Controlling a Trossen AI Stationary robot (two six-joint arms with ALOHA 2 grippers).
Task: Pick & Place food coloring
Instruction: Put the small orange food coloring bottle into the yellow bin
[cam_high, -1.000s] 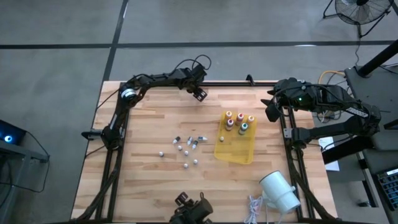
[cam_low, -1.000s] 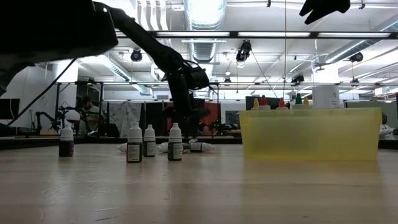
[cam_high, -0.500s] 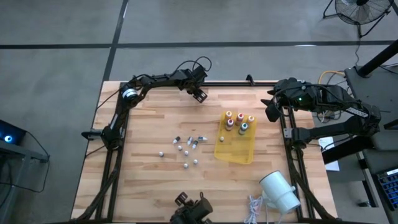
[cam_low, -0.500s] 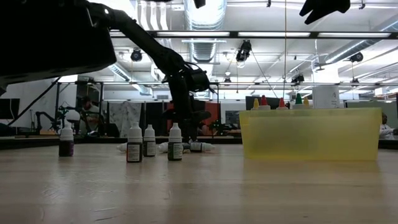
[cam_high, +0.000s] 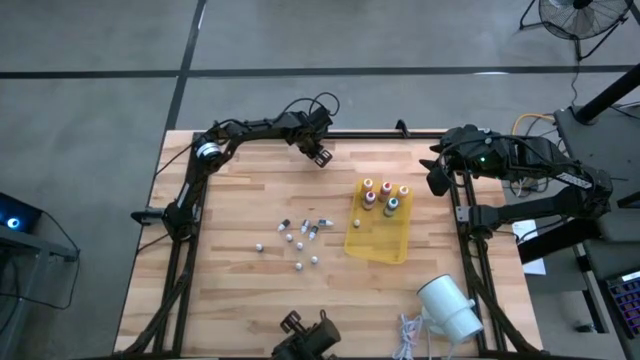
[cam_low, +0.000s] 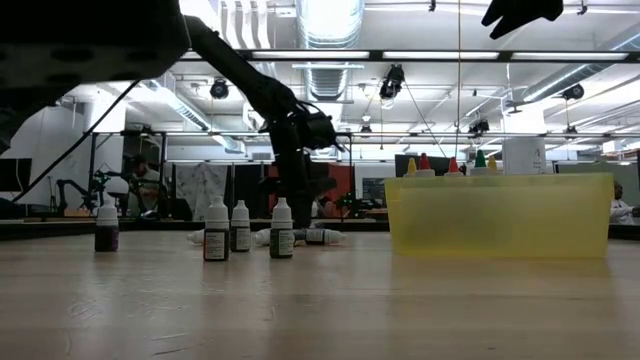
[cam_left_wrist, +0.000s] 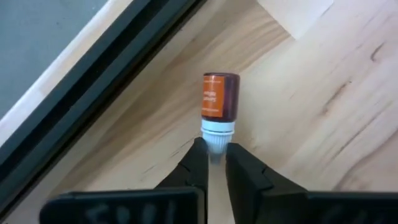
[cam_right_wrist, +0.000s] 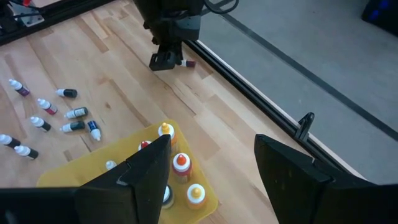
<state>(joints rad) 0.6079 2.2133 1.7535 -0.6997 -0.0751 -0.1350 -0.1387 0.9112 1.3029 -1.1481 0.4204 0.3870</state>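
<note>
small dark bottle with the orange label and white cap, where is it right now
The small dark orange-labelled bottle lies on the wooden table by its far edge rail, left of centre, its white cap pinched in the left gripper.

Bare tabletop (cam_high: 240, 290) lies open along the left side, while scattered vials (cam_high: 298, 238) (some lying flat) and the yellow tray (cam_high: 380, 245) of bottles crowd the middle, a white cylinder (cam_high: 450, 308) blocking the near right corner.

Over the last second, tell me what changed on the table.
The left gripper, at the far edge, closed on the white tip of a lying bottle; it had been open. The arm barely shifted. The right gripper, the yellow tray and the loose vials stayed as they were.
</note>
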